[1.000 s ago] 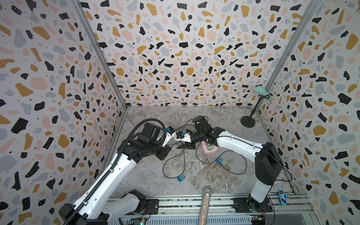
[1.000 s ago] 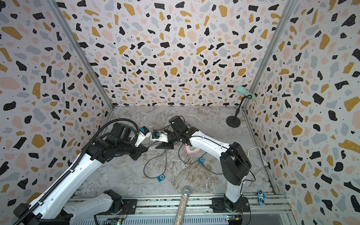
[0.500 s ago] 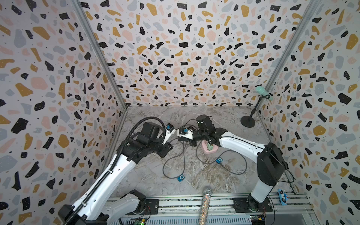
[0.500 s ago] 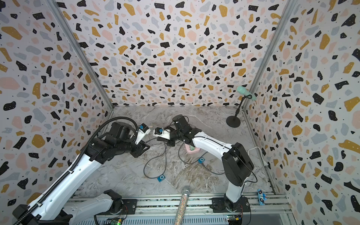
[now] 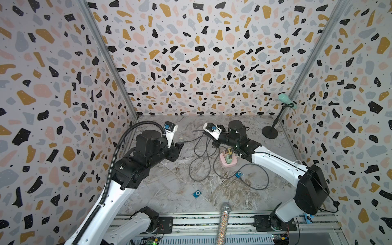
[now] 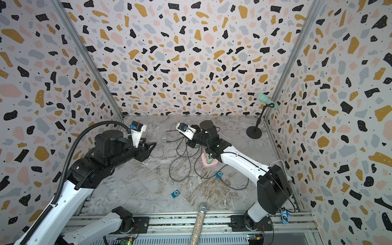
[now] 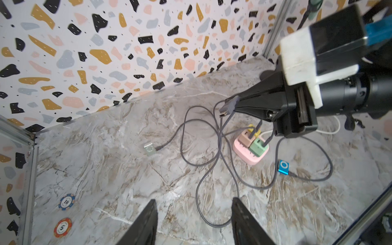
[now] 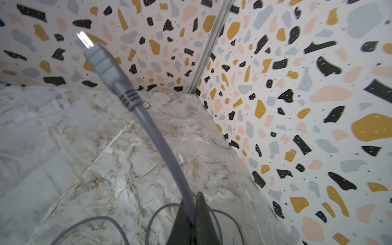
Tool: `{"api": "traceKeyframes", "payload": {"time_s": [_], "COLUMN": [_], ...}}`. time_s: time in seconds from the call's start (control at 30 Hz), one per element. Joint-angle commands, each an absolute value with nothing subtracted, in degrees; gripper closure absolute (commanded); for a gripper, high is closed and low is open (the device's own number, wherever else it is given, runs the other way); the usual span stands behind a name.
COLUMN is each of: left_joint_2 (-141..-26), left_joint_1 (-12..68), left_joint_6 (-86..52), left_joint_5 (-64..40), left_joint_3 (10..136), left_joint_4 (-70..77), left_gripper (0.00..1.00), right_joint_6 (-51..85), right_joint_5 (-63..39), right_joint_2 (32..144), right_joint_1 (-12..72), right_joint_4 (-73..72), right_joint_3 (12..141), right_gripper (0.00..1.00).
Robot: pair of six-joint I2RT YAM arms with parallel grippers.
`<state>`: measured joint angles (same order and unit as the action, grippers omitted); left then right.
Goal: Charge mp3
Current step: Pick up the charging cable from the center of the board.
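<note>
My right gripper is shut on a grey charging cable, held above the floor. The cable's free plug sticks out past the fingertips. My left gripper stands open and holds nothing, to the left of the plug. A blue mp3 lies alone near the front with no cable in it. A second blue mp3 and a silver one each have a cable plugged in. All cables run to charger cubes on a pink power hub.
Loose grey cable loops lie on the marble floor between the arms. A mint microphone on a black stand is at the back right. A glitter microphone lies at the front edge. Two poker chips sit by the left wall.
The two grippers met at the plug. The right one shut on the cable, and the left one opened, let go and drew back to the left.
</note>
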<state>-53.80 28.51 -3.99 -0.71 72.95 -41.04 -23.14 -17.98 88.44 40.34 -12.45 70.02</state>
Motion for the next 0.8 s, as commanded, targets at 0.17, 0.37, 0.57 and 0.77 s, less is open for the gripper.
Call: {"api": "traceKeyframes", "payload": {"time_s": [0.17,0.37,0.57,0.77], "left_joint_2": [-54.27,-53.32,-53.77,-52.53], "left_joint_1": [27.71,25.75,24.26,24.26], "left_joint_6": [-13.99,-26.83,-40.54,-47.69], "left_joint_5": [1.65,-1.03,-12.54,-14.12], "left_joint_3": [71.36,68.82,64.6,60.06], "left_joint_4": [-32.72,-25.57,-14.05,-9.4], "left_gripper": [0.43,0.39,0.4,0.42], "right_joint_6": [-18.76,-18.09,-24.43,-30.44], "right_joint_5": [-1.93,12.28,27.68,35.07], "right_joint_2": [79.16,70.37,67.59,68.52], "right_joint_1": [40.34,43.11,50.13,54.31], "right_joint_4": [-17.74,-22.57,-28.58,-34.94], "right_joint_3": [67.48,57.41,51.67,49.02], "right_gripper": [1.0,1.0,1.0,1.0]}}
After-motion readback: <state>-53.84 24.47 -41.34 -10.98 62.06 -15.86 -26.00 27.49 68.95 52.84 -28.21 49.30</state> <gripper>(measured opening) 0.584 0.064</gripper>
